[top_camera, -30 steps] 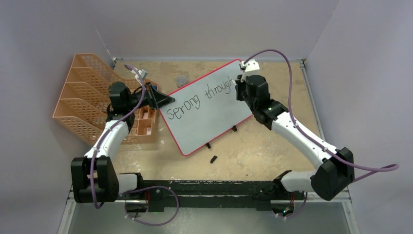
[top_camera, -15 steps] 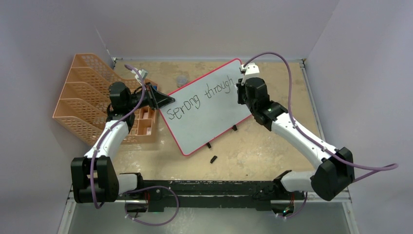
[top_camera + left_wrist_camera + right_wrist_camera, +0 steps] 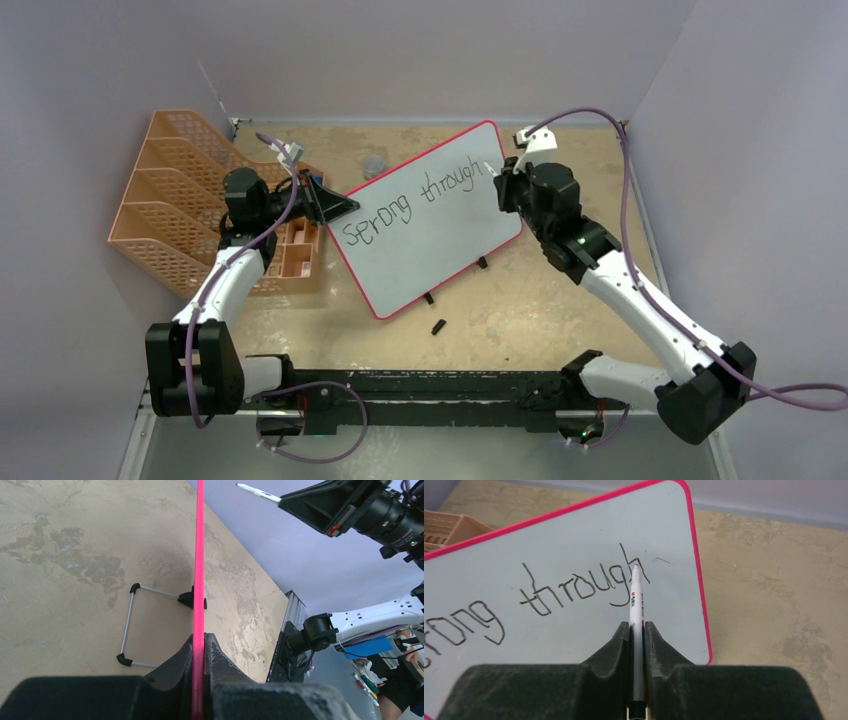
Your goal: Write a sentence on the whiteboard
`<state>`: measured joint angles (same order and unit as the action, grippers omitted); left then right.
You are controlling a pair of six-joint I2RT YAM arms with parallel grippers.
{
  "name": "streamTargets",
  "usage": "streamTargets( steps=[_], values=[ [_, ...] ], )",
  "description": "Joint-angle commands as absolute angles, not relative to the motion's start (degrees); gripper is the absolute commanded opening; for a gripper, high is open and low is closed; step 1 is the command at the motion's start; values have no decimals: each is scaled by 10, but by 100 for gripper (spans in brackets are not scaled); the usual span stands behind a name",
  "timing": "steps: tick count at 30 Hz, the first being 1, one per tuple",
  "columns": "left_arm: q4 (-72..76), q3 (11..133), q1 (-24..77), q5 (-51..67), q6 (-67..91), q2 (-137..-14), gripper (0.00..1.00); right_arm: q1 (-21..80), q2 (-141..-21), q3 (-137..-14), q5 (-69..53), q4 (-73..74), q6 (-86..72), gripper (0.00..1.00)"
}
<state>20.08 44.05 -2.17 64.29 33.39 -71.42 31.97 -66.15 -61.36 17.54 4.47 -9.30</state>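
The whiteboard, pale with a red-pink frame, stands tilted mid-table. One slanted line of the sentence reads "Sprong through". My left gripper is shut on the board's left edge; the left wrist view shows the frame pinched between the jaws of that gripper. My right gripper is shut on a white marker. Its tip hovers near the final "h" of the sentence, a little off the whiteboard. The marker also shows clear of the board in the left wrist view.
An orange mesh file rack stands at the left, with a small orange compartment tray beside it. A small black piece lies in front of the board. A wire stand props the board from behind. A grey round object sits at the back.
My right arm has swung right and back, drawing the marker away from the end of "through". The left gripper and the board have stayed put.
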Motion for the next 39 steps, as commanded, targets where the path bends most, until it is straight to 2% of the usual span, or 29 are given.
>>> streamTargets(
  steps=[1,6,24,39],
  values=[
    [191,447,-7,666,311,-716,0,324,-622,-598,133,51,-104,0],
    [189,447,-8,664,310,-717,0,365,-602,-578,124,56,-123,0],
    [185,449,-7,661,308,-709,0,622,-592,-514,255,53,-243,0],
    [185,448,-7,660,309,-708,0,730,-655,-509,328,15,-284,0]
  ],
)
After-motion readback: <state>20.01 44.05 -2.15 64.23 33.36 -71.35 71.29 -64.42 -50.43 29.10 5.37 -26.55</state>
